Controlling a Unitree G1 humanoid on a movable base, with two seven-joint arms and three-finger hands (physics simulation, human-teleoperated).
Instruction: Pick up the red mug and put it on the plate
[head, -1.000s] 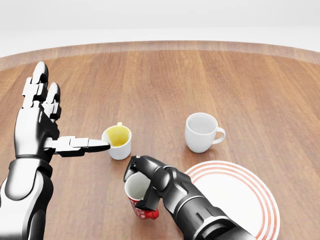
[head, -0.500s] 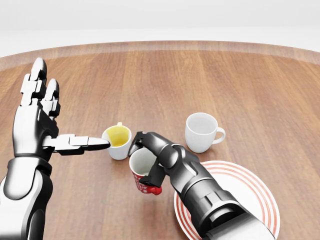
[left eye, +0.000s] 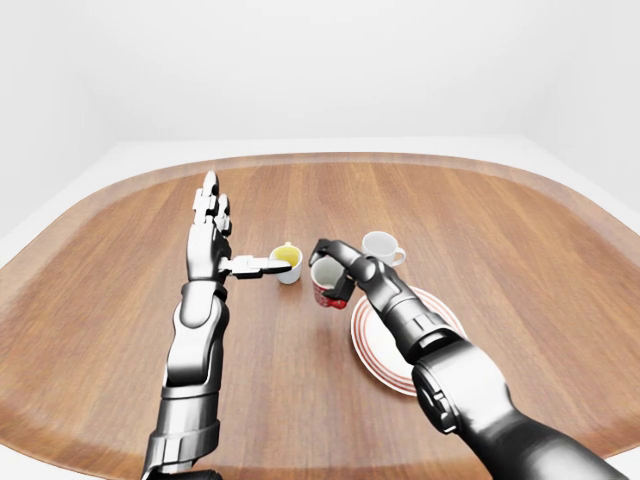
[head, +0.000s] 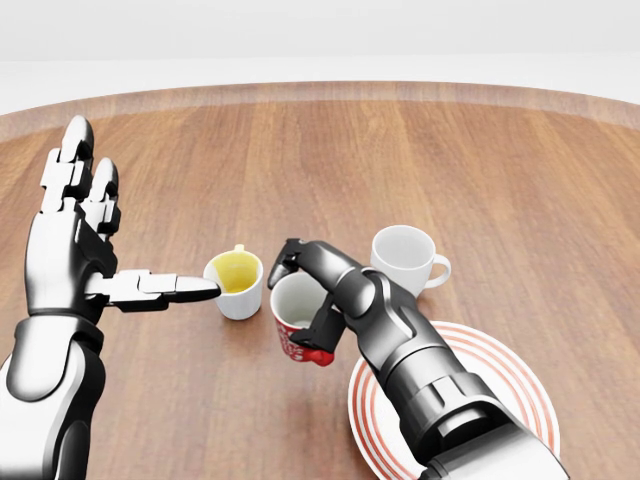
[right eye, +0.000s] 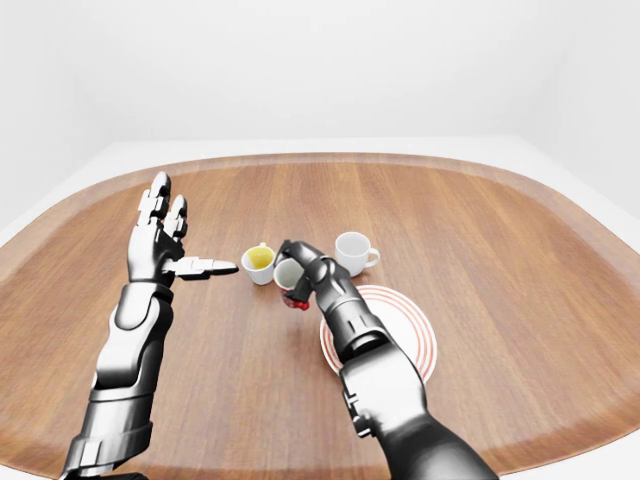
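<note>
- Head view shows the right hand (head: 318, 300) with its dark fingers closed round the red mug (head: 297, 327), one finger hooked over the rim at the top and another pressed against the red wall near the base.
- Whether the mug's base touches the wood cannot be told from any view; the mug stands upright, its white inside open to the camera.
- That mug sits just beside the left rim of the white plate with red rings (head: 510, 385), not on it (the right forearm crosses over the plate's left part and hides it).
- Just to the mug's upper left stands a small white cup with a yellow inside (head: 235, 282), close to the mug but apart from it.
- A plain white cup (head: 404, 263) with its handle turned to the right stands near the plate's upper edge, just clear of the rim.
- Over on the left, the left hand (head: 80, 240) is held flat and spread, two fingers pointing up the view and its thumb (head: 160, 290) stretched sideways, its tip at the rim of the yellow-lined cup; it grips nothing.
- Both eye views show the round-cornered wooden tabletop (left eye: 500, 230), with all four pieces of crockery grouped near its middle, well away from every edge.
</note>
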